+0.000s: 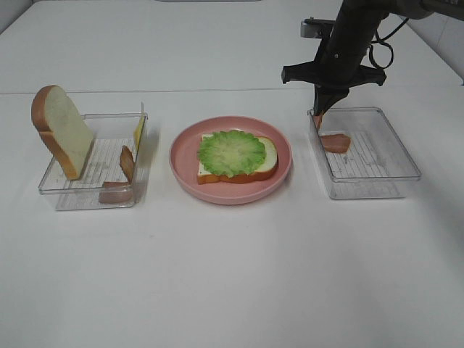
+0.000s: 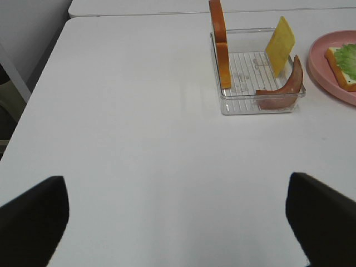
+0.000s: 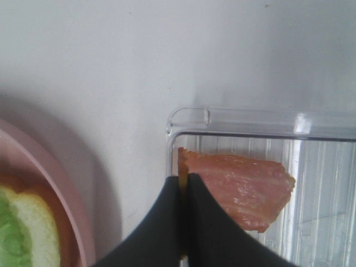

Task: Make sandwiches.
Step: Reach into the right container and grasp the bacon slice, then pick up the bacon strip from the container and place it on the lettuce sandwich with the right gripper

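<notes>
A half-built sandwich [image 1: 235, 156] lies on the round pink plate [image 1: 217, 196]: one white bread slice with ruffled green lettuce [image 1: 230, 152] on top. My right gripper [image 1: 319, 116] hangs over the far left corner of the right clear tray [image 1: 377, 185]. It is shut on a thin reddish-orange strip seen edge-on [image 3: 182, 186], apparently bacon. The rest of the same strip [image 1: 335, 142] lies in that tray, also in the right wrist view [image 3: 239, 186]. My left gripper [image 2: 178, 222] is open and empty over bare table, out of the high view.
The left clear tray [image 1: 72, 199] holds a leaning bread slice [image 1: 61, 130], a yellow cheese slice [image 1: 138, 130] and one bacon strip [image 1: 127, 161]. The left wrist view shows this tray [image 2: 222, 83] ahead and the plate's edge [image 2: 322, 72].
</notes>
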`<state>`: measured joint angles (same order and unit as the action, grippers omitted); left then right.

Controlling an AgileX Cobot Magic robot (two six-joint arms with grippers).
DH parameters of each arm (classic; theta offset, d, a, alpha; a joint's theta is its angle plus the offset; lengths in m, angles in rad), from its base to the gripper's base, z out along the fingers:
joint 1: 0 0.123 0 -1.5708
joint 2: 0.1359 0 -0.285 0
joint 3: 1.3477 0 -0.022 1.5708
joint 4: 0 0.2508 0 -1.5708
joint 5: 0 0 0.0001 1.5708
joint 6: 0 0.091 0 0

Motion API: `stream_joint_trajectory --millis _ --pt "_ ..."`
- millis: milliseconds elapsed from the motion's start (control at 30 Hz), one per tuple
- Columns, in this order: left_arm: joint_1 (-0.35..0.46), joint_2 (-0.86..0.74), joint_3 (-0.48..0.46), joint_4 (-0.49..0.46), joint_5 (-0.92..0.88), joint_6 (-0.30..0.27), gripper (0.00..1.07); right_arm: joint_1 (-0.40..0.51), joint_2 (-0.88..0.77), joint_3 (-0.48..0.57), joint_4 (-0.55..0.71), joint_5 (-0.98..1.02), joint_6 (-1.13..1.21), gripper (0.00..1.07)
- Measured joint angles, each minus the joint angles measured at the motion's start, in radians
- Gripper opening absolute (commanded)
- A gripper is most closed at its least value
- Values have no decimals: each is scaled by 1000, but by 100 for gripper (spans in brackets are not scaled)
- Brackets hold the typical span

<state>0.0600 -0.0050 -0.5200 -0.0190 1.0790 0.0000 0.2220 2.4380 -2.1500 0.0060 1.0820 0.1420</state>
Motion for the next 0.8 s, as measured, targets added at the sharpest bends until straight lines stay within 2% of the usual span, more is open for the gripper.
stream_joint_trajectory --millis 300,533,800 --pt "0 0 0 0 0 0 98 0 -48 0 -6 86 0 0" --pt "0 0 0 0 0 0 98 0 -173 0 10 129 0 0" --pt "0 0 0 0 0 0 98 43 -295 -1 145 130 -2 0"
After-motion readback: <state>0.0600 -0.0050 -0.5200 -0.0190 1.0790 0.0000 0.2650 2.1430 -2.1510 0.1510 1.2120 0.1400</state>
